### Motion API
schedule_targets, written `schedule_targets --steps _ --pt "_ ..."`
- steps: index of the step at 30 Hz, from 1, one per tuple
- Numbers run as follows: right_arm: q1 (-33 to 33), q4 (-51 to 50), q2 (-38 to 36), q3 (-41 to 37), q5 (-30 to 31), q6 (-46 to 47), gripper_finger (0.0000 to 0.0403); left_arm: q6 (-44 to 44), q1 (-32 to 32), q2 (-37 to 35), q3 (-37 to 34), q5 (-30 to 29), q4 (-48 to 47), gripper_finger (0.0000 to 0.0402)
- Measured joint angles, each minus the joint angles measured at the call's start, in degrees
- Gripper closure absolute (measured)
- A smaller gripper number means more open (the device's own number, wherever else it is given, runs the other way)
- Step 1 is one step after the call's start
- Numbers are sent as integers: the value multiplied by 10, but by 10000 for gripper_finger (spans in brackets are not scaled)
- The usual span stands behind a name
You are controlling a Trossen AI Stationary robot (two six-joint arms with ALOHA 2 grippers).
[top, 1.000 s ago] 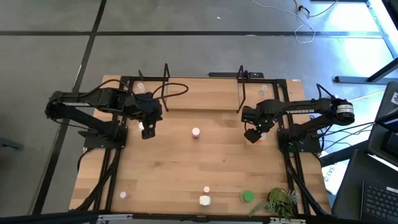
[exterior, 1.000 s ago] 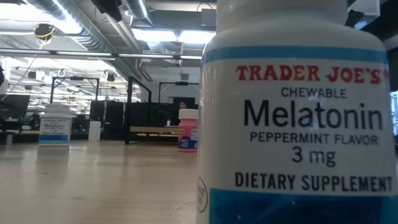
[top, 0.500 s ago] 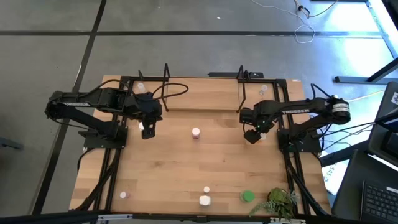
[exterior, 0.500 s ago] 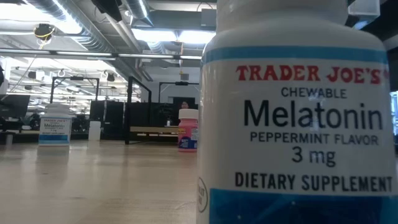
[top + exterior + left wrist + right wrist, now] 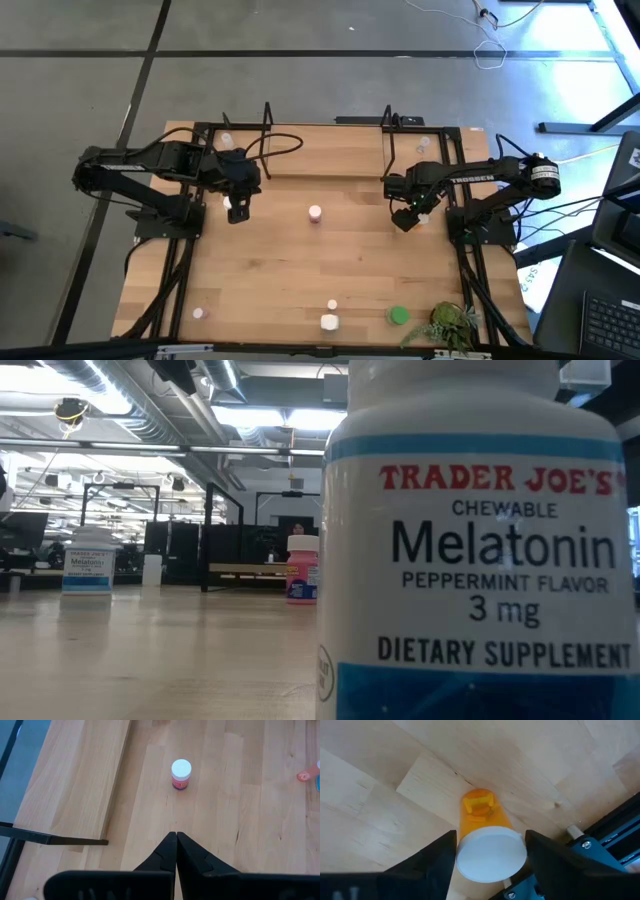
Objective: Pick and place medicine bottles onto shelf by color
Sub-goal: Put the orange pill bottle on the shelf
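One camera looks straight down on my whole tabletop (image 5: 300,260); another sits level on it, pressed against a bottle (image 5: 480,560). Both show the pink bottle (image 5: 316,213) mid-frame.

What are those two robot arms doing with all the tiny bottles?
They are sorting medicine bottles onto the wooden shelf at the back of the table. The right gripper has its fingers spread on either side of an orange bottle with a white cap, which stands on the table. The left gripper is shut and empty, pointing toward a pink bottle with a white cap. More bottles, one with a green cap, wait near the table's front edge.
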Motion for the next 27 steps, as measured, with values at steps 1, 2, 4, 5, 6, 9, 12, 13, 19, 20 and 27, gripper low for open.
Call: schedule_targets --steps 1,2,4,5,6,9,12,13,19,20,27 --pt "0 0 0 0 0 0 174 0 0 0 0 0 0 401" --pt "0 0 0 0 0 0 179 0 0 0 0 0 0 401" --pt "0 0 0 0 0 0 188 0 0 0 0 0 0 401" --pt "0 0 0 0 0 0 190 0 0 0 0 0 0 401" --pt "0 0 0 0 0 0 191 0 0 0 0 0 0 401" --pt "0 0 0 0 1 0 192 0 0 0 0 0 0 401" --pt "0 2 0 0 2 0 192 0 0 0 0 0 0 401" --pt "0 4 0 0 1 0 192 0 0 0 0 0 0 401" --pt "0 12 0 1 0 -15 192 0 0 0 0 0 0 401" --pt "0 12 0 1 0 -16 192 0 0 0 0 0 0 401" --pt "0 13 1 35 -8 -21 192 0 0 0 0 0 0 401"
